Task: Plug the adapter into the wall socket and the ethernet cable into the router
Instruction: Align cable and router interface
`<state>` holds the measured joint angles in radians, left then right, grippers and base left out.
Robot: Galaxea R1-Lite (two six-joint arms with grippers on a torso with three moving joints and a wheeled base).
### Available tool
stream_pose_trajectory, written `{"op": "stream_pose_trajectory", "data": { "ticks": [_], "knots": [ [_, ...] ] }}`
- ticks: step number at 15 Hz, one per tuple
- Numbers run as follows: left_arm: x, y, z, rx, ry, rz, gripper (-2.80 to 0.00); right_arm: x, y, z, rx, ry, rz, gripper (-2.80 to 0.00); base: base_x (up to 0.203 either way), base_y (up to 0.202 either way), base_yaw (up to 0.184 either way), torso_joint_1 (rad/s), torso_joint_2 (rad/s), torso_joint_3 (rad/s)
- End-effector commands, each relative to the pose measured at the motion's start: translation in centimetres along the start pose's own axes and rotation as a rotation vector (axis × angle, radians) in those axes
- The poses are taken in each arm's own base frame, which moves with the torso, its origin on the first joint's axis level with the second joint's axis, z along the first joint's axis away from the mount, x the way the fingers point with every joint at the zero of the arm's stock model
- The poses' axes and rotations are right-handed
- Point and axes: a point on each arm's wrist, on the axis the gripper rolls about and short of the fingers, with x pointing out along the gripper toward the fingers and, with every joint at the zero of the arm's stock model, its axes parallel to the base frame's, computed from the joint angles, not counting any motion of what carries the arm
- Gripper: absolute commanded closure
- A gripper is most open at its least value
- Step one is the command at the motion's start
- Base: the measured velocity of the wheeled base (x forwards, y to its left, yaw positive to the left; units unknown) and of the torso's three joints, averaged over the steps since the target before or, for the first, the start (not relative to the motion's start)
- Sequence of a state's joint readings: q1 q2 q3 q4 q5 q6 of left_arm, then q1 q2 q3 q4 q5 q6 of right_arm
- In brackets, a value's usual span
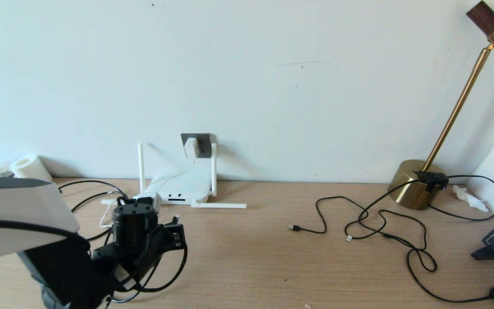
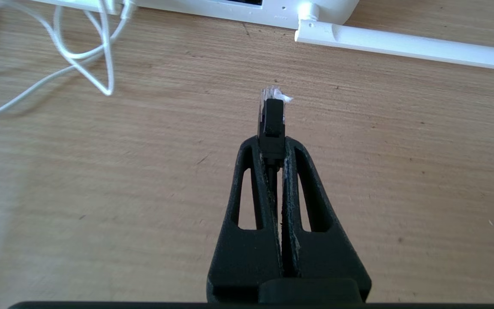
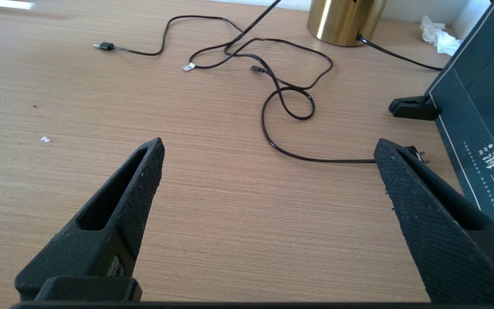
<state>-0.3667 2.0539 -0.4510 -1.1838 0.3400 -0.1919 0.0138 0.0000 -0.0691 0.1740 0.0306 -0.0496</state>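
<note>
Adapter (image 1: 191, 147) sits already in the socket (image 1: 204, 143) on the wall, so the cable step is in hand. Left gripper (image 2: 272, 148) is clenched on the ethernet cable (image 2: 272, 116), its clear connector sticking out past the fingertips and pointing toward the router (image 1: 185, 184), which lies near on the desk (image 1: 272, 249) below the socket. To do it well, I think the connector must be kept level, lined up straight with a port, and pushed slowly until the clip catches. Right gripper (image 3: 268, 150) is released, hanging wide over the desk near a thin black cord (image 3: 285, 98).
</note>
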Motion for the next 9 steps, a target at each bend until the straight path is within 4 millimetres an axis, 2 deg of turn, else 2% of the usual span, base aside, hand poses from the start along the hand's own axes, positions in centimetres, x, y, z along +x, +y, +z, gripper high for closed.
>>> {"op": "stream_pose_trajectory", "data": {
  "ticks": [1,4,9],
  "knots": [
    [1.7,0.2,-0.5,-0.006,0.010,0.021,0.00,0.0,0.0,0.0,-0.001,0.002,0.001,-2.80,0.000,0.000,0.000,0.000,0.00,0.000],
    [2.7,0.7,-0.7,-0.013,0.007,0.018,0.00,0.0,0.0,0.0,-0.001,0.002,0.002,-2.80,0.000,0.000,0.000,0.000,0.00,0.000],
    [3.0,0.8,-0.2,-0.022,-0.018,0.019,0.00,0.0,0.0,0.0,-0.001,0.002,0.000,-2.80,0.000,0.000,0.000,0.000,0.00,0.000]
  ]
}}
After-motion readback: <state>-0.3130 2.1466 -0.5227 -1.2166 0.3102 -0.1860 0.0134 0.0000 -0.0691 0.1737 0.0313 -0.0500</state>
